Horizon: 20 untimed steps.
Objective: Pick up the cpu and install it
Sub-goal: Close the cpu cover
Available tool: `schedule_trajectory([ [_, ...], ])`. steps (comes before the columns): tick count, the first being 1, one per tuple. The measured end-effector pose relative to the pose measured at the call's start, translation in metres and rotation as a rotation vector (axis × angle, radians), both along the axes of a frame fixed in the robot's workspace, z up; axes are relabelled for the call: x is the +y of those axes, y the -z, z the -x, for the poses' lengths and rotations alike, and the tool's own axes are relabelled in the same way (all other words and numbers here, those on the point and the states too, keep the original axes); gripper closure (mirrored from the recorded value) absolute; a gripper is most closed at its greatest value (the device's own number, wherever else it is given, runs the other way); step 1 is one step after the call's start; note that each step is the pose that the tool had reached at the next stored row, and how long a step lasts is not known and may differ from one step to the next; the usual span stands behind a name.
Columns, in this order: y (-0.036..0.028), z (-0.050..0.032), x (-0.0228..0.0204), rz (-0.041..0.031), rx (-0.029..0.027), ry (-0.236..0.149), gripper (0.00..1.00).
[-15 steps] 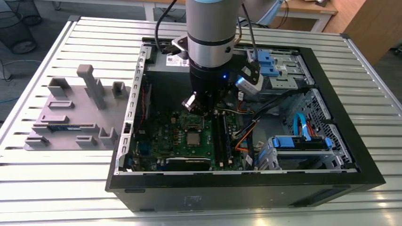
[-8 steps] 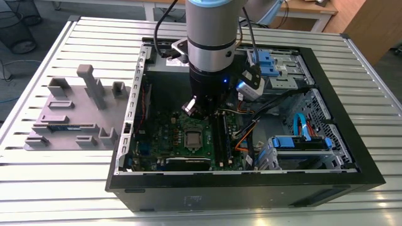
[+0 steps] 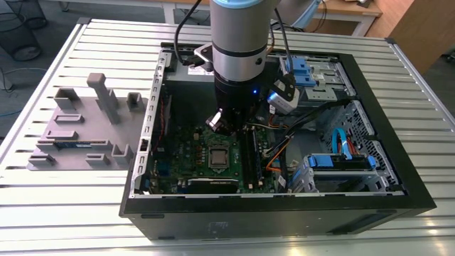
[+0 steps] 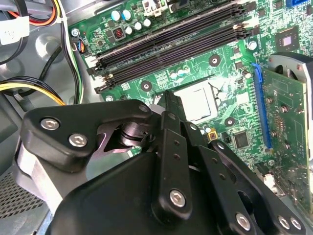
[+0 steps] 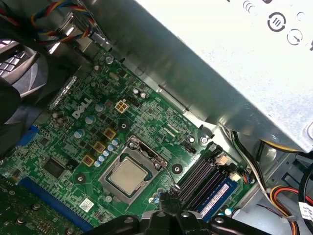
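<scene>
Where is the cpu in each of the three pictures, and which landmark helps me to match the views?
Exterior view: the cpu lies in its socket on the green motherboard, below the arm.
Second wrist view: the cpu sits just beyond the gripper.
First wrist view: the cpu lies inside the metal socket frame.
Shared landmark: the black memory slots beside the socket.

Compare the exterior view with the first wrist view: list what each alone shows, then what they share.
Exterior view alone: the grey tray on the slatted table, the whole computer case, and the arm reaching into it.

First wrist view alone: close detail of the socket frame and the memory slots.

Shared: the cpu seated in the socket on the green motherboard.
</scene>
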State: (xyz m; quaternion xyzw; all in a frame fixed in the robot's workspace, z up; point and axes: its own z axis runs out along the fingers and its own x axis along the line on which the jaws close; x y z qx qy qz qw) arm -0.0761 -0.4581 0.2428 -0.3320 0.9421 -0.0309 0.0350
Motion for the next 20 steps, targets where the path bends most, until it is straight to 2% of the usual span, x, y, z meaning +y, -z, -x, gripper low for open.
schedule_trajectory([
  [11, 0.0010, 0.0001, 0.0002, 0.0008, -0.0001, 0.000, 0.89],
  [12, 0.0013, 0.0002, 0.0001, 0.0021, 0.0017, 0.000, 0.89],
  [17, 0.0026, 0.0002, 0.0000, 0.0202, 0.0161, 0.003, 0.89],
  [18, 0.0027, 0.0002, 0.0000, 0.0235, 0.0179, 0.003, 0.89],
  [20, 0.0032, 0.0010, -0.0001, 0.0247, 0.0181, 0.003, 0.89],
])
